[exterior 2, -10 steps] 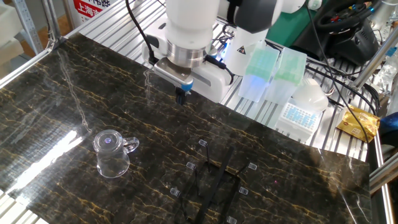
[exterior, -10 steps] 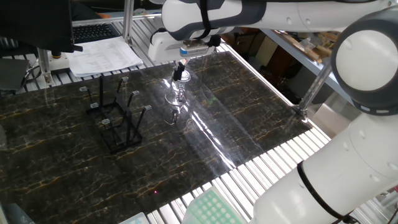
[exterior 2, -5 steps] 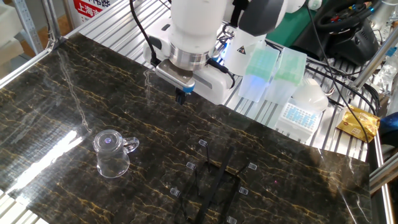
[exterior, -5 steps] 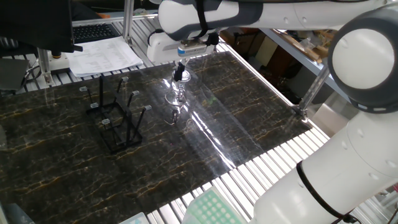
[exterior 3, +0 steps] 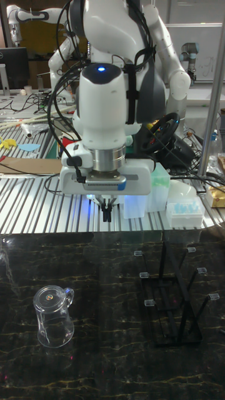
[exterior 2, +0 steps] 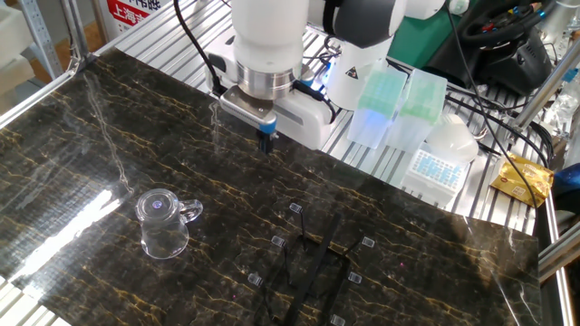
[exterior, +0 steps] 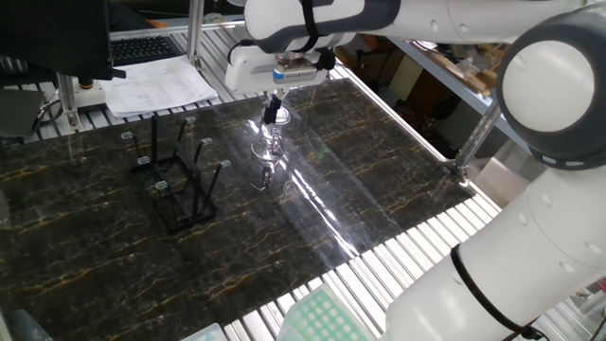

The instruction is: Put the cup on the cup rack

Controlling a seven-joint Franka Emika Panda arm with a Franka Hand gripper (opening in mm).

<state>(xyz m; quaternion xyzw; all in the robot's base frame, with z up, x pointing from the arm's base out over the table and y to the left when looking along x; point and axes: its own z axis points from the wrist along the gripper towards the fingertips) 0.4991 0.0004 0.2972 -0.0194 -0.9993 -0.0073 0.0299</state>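
Note:
The cup (exterior 2: 163, 225) is a clear glass mug standing upside down on the dark marble table, its handle turned toward the cup rack. It also shows in the tall fixed view as the cup (exterior 3: 53, 315), and faintly among the glare as the cup (exterior: 268, 152). The cup rack (exterior 2: 313, 272) is a black wire stand with pale-capped pegs, seen again as the rack (exterior 3: 175, 300) and the rack (exterior: 180, 180). My gripper (exterior 2: 265, 145) hangs above the table's far edge, behind the cup and well apart from it. Its fingers are together and hold nothing, as at the gripper (exterior 3: 107, 215) and the gripper (exterior: 274, 106).
Pipette tip boxes (exterior 2: 399, 104) and a white dome-shaped item (exterior 2: 450, 138) sit on the metal slats behind the table. Papers (exterior: 156, 85) lie beyond the rack side. A tip box (exterior: 322, 317) stands at the near edge. Strong glare (exterior 2: 82, 217) streaks the marble beside the cup.
The arm's wrist has shifted slightly sideways above the table's far edge. The cup and the rack have not moved.

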